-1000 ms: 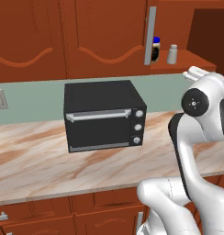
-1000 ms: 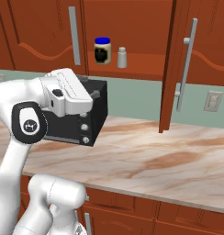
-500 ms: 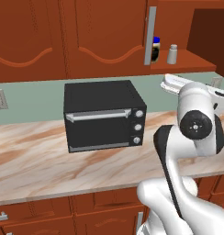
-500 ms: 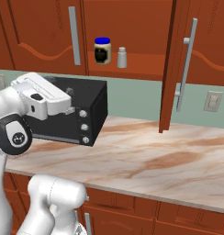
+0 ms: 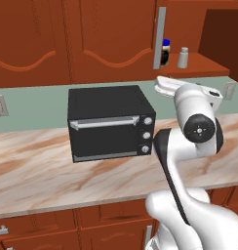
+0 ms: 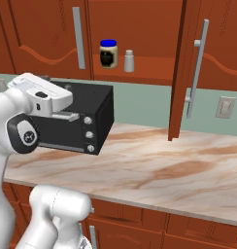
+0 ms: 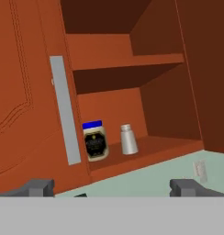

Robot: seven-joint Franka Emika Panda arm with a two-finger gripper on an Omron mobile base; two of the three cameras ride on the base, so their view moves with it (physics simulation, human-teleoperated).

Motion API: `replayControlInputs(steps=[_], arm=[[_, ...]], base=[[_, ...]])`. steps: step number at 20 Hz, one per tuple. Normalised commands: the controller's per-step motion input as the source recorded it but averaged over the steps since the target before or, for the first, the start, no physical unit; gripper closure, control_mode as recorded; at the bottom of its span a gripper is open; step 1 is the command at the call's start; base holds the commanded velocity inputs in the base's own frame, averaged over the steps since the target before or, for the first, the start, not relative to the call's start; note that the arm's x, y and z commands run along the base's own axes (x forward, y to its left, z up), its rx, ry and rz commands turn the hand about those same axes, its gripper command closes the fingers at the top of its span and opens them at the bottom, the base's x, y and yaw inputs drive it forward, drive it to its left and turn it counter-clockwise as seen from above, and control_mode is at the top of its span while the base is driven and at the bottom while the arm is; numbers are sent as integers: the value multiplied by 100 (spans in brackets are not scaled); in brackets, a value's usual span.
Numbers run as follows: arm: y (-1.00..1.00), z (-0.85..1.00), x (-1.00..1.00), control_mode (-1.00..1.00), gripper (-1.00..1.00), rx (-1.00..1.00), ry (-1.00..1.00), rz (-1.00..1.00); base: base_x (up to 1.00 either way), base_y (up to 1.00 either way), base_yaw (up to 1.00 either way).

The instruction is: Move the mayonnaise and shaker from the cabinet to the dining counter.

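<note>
Step in hand looks like the reach into the cabinet (image 7: 146,59) for the first item. End effector (image 7: 113,187) is spread fully w/ nothing in it, aimed up at the open bottom shelf. Mayonnaise (image 7: 95,141) sits ahead and slightly left of it, shaker (image 7: 128,139) just beside the jar and nearer centre, apart. Best to centre on one item, level the approach, and keep off the door edge w/ its bar handle (image 7: 65,110) to the left. Upper shelf looks bare. Toaster oven (image 6: 81,116) stands on the counter (image 6: 154,170) below.

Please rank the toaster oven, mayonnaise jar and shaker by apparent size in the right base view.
1. toaster oven, but it also stands nearer the camera
2. mayonnaise jar
3. shaker, slimmer and slightly shorter
</note>
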Motion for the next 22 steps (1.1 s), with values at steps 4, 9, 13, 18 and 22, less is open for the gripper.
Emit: replayControlInputs(steps=[4,9,13,18,22], arm=[[17,1,69,-100,-100,0,0,9],[13,4,66,-100,-100,0,0,7],[11,10,63,-100,-100,0,0,6],[4,18,55,-100,-100,0,0,4],[0,28,34,-100,-100,0,-5,4]], base=[[0,0,0],[0,0,0],[0,0,0],[0,0,0],[0,0,0]])
